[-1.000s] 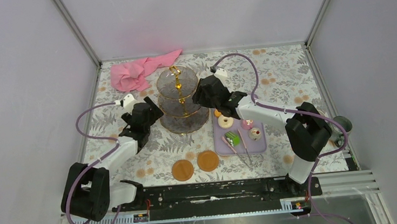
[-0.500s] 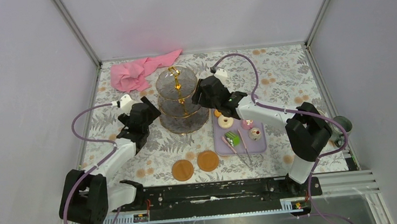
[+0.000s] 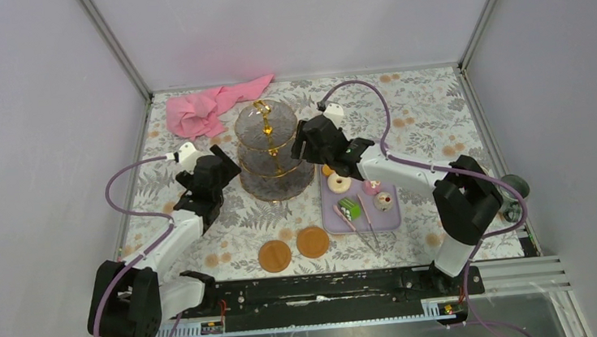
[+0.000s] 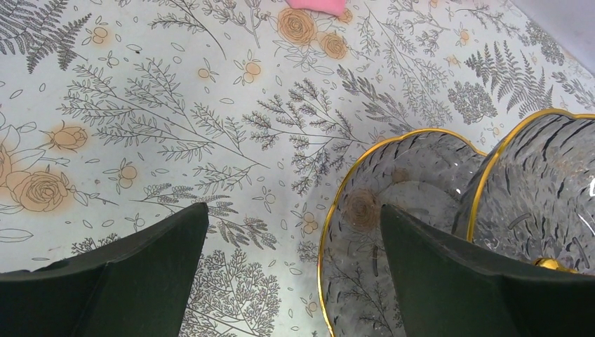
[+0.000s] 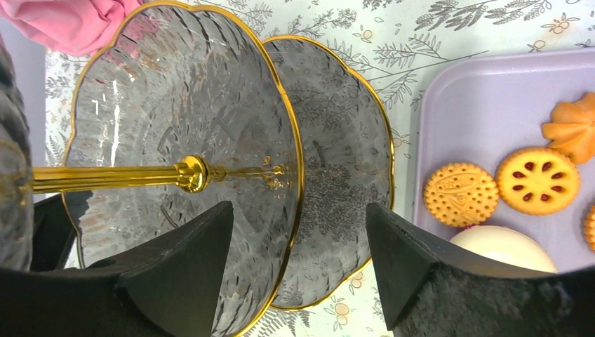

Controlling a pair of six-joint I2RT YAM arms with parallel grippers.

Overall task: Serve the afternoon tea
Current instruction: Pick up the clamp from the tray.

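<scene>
The stand (image 3: 271, 150) sits mid-way across the table (image 3: 436, 99), nearer its far edge. The left hand (image 3: 228, 164) and right hand (image 3: 301, 147) flank it, both open and empty. The step looks like letting go of the stand; next, the right hand should move over the tray of treats.

Two YAM arms stretch forward from their bases and angle inward toward each other. The left arm (image 3: 166, 233) rises from a folded shoulder joint, with its wrist tipped down and turned to the right. The left gripper (image 3: 228, 162) is spread wide, its dark fingers (image 4: 140, 274) well apart with nothing between them. The right arm (image 3: 410, 171) reaches far to the left. The right gripper (image 3: 301, 145) is likewise parted and closes on nothing.
</scene>
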